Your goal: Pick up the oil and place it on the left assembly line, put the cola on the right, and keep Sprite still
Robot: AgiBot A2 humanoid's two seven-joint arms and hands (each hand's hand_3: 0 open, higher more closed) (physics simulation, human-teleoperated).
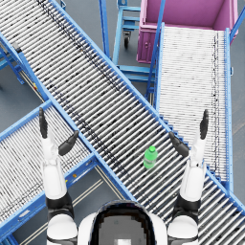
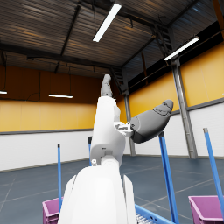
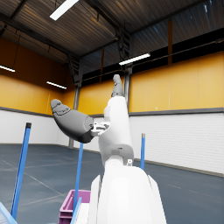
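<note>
A green Sprite bottle (image 1: pixel 150 157) stands upright on the diagonal middle roller conveyor (image 1: pixel 95 91), near its lower end. No oil or cola shows in any view. My left hand (image 1: pixel 51 136) is raised with fingers spread, empty, over the left conveyor (image 1: pixel 19 158). My right hand (image 1: pixel 194 137) is raised and empty too, to the right of the Sprite and apart from it. In the wrist views the left hand (image 2: pixel 131 118) and the right hand (image 3: pixel 89 116) point up at the hall's ceiling, holding nothing.
The right conveyor (image 1: pixel 191 81) runs up to a purple bin (image 1: pixel 189 16) at the back. Blue frame rails edge every conveyor. Purple bins (image 2: pixel 208 209) and blue posts (image 3: pixel 19 170) stand on the hall floor.
</note>
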